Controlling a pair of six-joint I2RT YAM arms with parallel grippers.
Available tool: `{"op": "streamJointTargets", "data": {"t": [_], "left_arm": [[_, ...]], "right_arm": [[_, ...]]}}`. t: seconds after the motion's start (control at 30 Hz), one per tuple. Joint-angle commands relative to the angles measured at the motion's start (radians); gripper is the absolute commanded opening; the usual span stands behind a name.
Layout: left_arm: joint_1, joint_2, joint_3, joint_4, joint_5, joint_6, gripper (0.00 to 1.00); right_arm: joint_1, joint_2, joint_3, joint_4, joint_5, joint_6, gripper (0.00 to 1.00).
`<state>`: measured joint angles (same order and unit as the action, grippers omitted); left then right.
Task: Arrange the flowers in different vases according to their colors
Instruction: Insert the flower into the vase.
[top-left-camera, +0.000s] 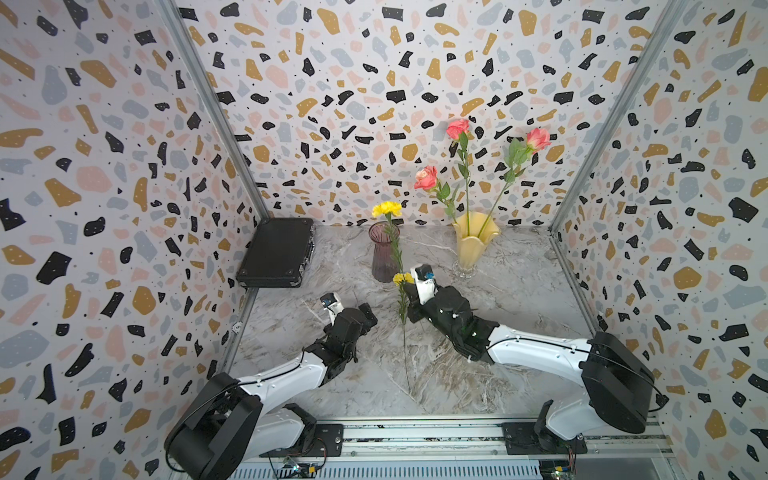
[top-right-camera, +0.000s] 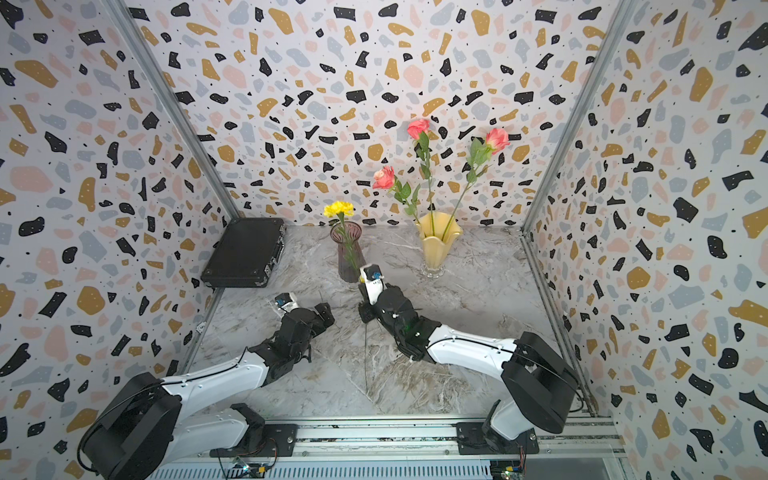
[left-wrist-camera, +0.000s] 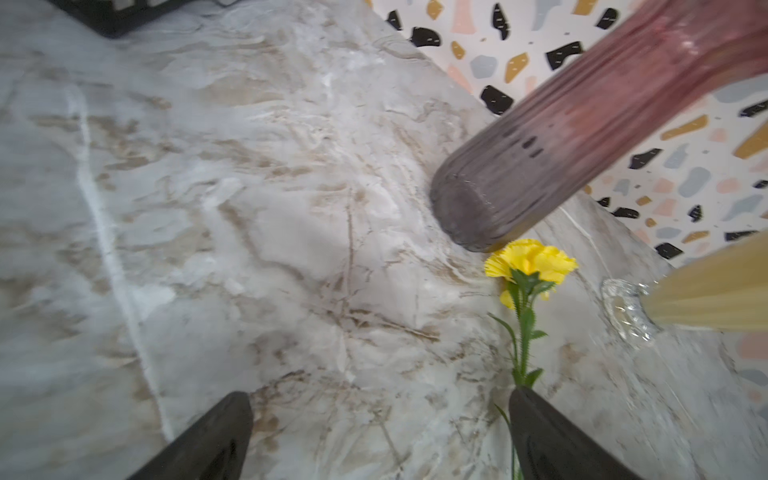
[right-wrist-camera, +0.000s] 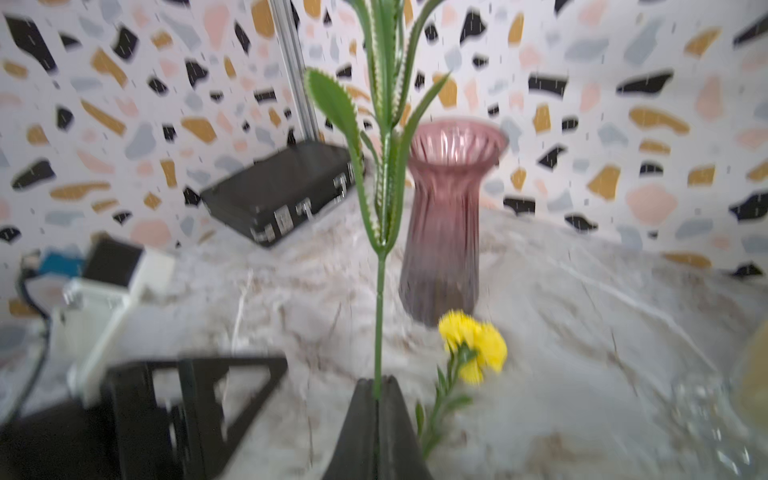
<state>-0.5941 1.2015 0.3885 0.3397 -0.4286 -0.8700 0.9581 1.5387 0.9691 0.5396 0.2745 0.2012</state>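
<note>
**Top views.** We list a marble-patterned table (top-left-camera: 519, 299) boxed in by terrazzo-print walls (top-left-camera: 374, 62).
- Yellow vase (top-left-camera: 473, 245), right of centre: glossy, wavy-rimmed, on a clear glass foot. It holds three pink roses (top-left-camera: 457, 129) on leafy stems.
- Purple vase (top-left-camera: 384, 257), left of it and apart: translucent ribbed glass with a flared mouth.
- Black case (top-left-camera: 276, 253), left middle: hard-shelled and rectangular, against the wall.
- Held carnation (top-left-camera: 386, 209): a ruffled yellow bloom above the purple vase's mouth in the frame. Its thin stem runs down across the vase to the right gripper (top-left-camera: 410, 297) at centre.
- Loose carnation (top-left-camera: 403, 277): the bloom sits just beside that gripper. The stem lies flat on the marble, pointing toward the lower frame.
- Left gripper (top-left-camera: 357, 318): left of that stem, low over the table.

**Left wrist view.** The left gripper (left-wrist-camera: 380, 397) shows two black tapered fingers (left-wrist-camera: 224, 432) at the lower edge, spread wide over bare marble. The loose carnation (left-wrist-camera: 530, 259) passes just beside the right-hand finger, and we cannot tell whether they touch. Its bloom lies at the base of the purple vase (left-wrist-camera: 582, 137), upper right.

**Right wrist view, blurred.** At lower centre the right gripper (right-wrist-camera: 377, 390) has its jaws pressed together on the held carnation (right-wrist-camera: 379, 291). The stem stands upright with narrow serrated leaves, in front of the purple vase (right-wrist-camera: 444, 224) and apart from it.
</note>
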Motion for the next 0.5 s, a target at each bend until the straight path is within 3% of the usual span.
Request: {"op": "streamJointTargets", "data": {"t": [0.0,0.2,0.33,0.47], "left_arm": [[-0.032,-0.02,-0.003,0.139,0.023,0.123,1.0],[-0.032,0.02,0.011,0.137,0.066,0.083,0.99],[-0.032,0.029,0.031,0.115,0.104,0.057,0.99],[-0.032,0.041,0.033,0.116,0.11,0.039,0.99]], "right_arm": [[0.001,0.056,0.217,0.028,0.049,-0.115,0.0],[-0.058,0.254,0.613,-0.068,-0.006,-0.206,0.0],[-0.145,0.4,0.894,-0.191,-0.076,-0.084,0.0],[-0.221,0.543,1.085,-0.172,-0.14,-0.001,0.0]]}}
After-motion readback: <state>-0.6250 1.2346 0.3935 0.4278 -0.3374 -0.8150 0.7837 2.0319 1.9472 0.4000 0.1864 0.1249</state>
